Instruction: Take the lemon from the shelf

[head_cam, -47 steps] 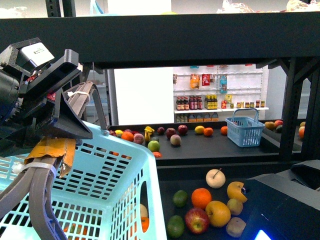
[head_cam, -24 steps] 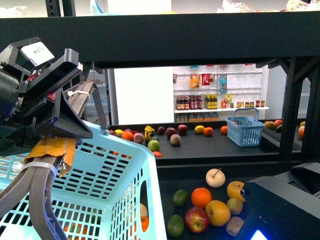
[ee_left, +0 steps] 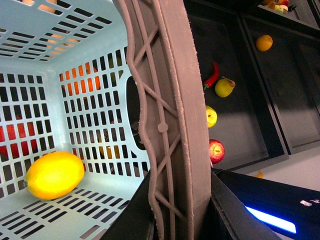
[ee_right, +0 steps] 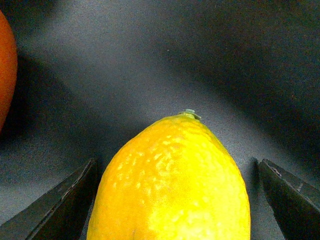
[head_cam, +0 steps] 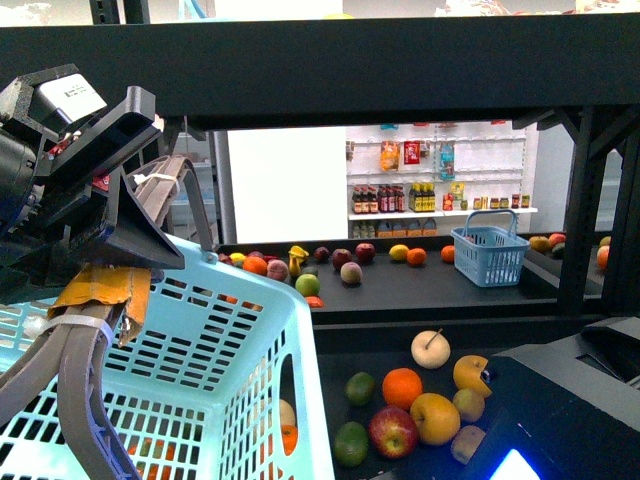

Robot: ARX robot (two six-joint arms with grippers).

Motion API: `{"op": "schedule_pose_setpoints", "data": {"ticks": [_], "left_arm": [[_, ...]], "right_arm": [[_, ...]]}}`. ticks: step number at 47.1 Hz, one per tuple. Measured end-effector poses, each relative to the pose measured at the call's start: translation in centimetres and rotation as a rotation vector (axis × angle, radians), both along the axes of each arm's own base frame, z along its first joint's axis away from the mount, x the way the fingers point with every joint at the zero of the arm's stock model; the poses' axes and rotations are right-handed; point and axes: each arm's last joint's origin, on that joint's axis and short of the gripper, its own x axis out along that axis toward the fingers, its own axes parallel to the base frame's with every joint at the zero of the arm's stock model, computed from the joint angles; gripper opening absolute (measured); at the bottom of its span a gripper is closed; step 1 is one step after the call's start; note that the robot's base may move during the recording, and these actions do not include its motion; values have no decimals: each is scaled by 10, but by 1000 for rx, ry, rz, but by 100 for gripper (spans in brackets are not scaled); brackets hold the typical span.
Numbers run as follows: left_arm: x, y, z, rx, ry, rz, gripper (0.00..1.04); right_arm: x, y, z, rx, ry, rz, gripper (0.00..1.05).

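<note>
Black tray tiers of the shelf (head_cam: 400, 70) carry loose fruit, and the lemon (ee_right: 172, 180) lies on one of them, squarely between the fingers (ee_right: 65, 205) of the right end effector (ee_right: 176, 161). Those fingers stand wide apart, one on each side of the lemon with dark tray showing in both gaps, so nothing is gripped yet; I'd say it is lined up to close. An orange (ee_right: 6, 70) sits off to one side, clear of the fingers. The left end effector (ee_left: 180, 210) is clamped on the grey handle (ee_left: 167, 100) of the pale blue basket (head_cam: 230, 330), holding it up near the shelf, likely to receive the lemon.
</note>
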Motion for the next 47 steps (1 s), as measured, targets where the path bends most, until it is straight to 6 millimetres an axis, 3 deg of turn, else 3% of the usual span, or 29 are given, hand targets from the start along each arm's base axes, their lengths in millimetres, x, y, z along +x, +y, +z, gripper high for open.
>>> {"op": "schedule_pose_setpoints", "data": {"ticks": [11, 26, 47], "left_arm": [[0, 0, 0, 0, 0, 0, 17], [0, 0, 0, 0, 0, 0, 17], [0, 0, 0, 0, 0, 0, 17]], "right_arm": [[-1, 0, -1, 3, 5, 0, 96], [-1, 1, -1, 15, 17, -13, 56], [-5, -6, 5, 36, 23, -24, 55]]}}
